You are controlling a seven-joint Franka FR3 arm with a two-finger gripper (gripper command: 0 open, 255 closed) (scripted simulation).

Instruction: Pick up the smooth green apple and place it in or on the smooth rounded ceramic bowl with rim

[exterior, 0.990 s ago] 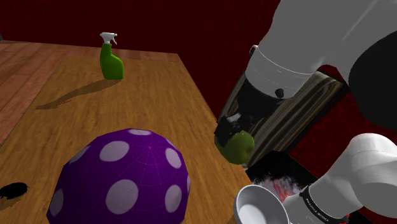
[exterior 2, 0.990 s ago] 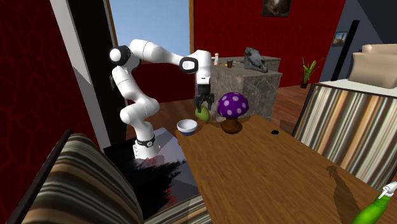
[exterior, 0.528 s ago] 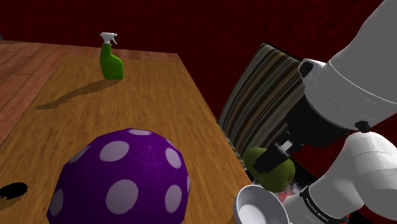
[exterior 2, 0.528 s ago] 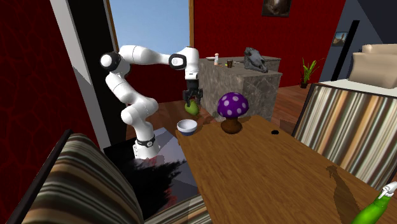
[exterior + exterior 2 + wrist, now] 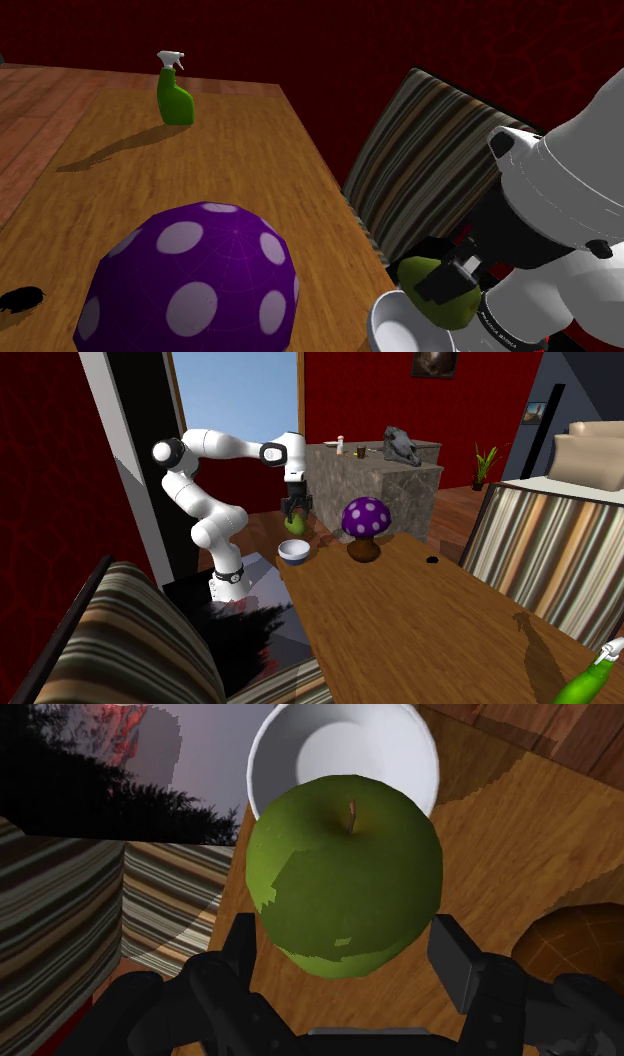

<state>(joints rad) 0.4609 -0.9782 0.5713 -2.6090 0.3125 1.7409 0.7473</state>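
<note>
The apple (image 5: 345,874) is green w/ a smooth skin, round, a short brown stem on top and some darker green patches over its lower half. The stem points toward the wrist camera. The black gripper (image 5: 347,939) is clamped on it: one finger presses on each side of the fruit, so the apple is held in the air, not lying on anything.

Rel. to the bowl (image 5: 262,764): in the wrist view the apple covers the near part of the bowl's rim, and the rest of the bowl shows beyond it. In the second exterior view the apple (image 5: 294,524) hangs straight above the bowl (image 5: 293,552), apart from it, no contact. In the shoulder view the apple (image 5: 435,290) sits just over the bowl's edge (image 5: 395,325).

The bowl is white, rounded, w/ a thin raised rim. Its inner surface shows plain white where the apple does not hide it. It stands on the corner of the wooden table (image 5: 230,150).

A purple mushroom w/ pale spots (image 5: 366,517) stands near the bowl, at the second exterior view's right of it. A green spray bottle w/ white trigger (image 5: 173,95) stands well apart from the bowl, at the table's other end. A striped chair (image 5: 430,160) is behind the bowl in the shoulder view.
</note>
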